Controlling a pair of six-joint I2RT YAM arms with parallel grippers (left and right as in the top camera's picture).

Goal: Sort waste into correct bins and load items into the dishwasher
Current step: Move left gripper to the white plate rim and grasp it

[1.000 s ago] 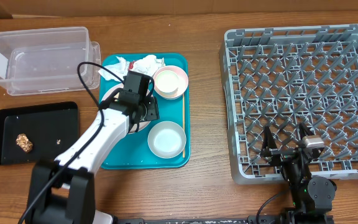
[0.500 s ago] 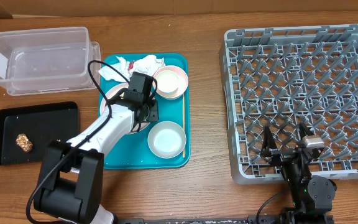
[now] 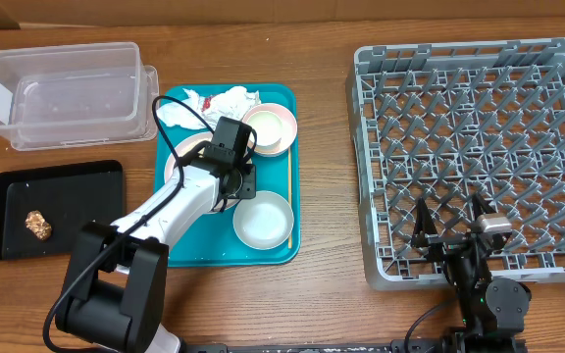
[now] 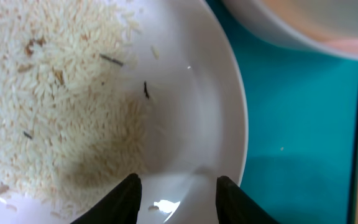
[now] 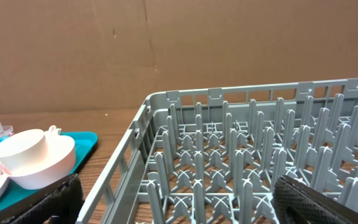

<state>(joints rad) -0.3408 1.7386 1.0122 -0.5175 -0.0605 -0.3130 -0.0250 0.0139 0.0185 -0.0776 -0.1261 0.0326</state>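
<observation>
The pale pink plate [image 3: 178,157] lies on the teal tray, partly under my left arm. In the left wrist view it [image 4: 185,124] holds loose rice [image 4: 55,93] with dark bits. My left gripper [image 4: 178,196] is open just above the plate's right rim; overhead it [image 3: 231,178] is at mid-tray. Two whitish bowls [image 3: 263,218] [image 3: 270,127] lie on the tray. Crumpled napkins [image 3: 224,100] lie at its far end with a red scrap [image 3: 207,102]. My right gripper [image 5: 194,205] is open and empty at the front edge of the grey rack [image 3: 479,147].
The clear tub [image 3: 62,93] stands at the far left. The black tray [image 3: 67,191] in front of it holds a brown food bit [image 3: 37,224]. A wooden stick [image 3: 289,196] lies along the right edge of the teal tray [image 3: 194,250].
My left gripper has shifted a little right and toward the front over the pink plate. The right arm has not moved.
</observation>
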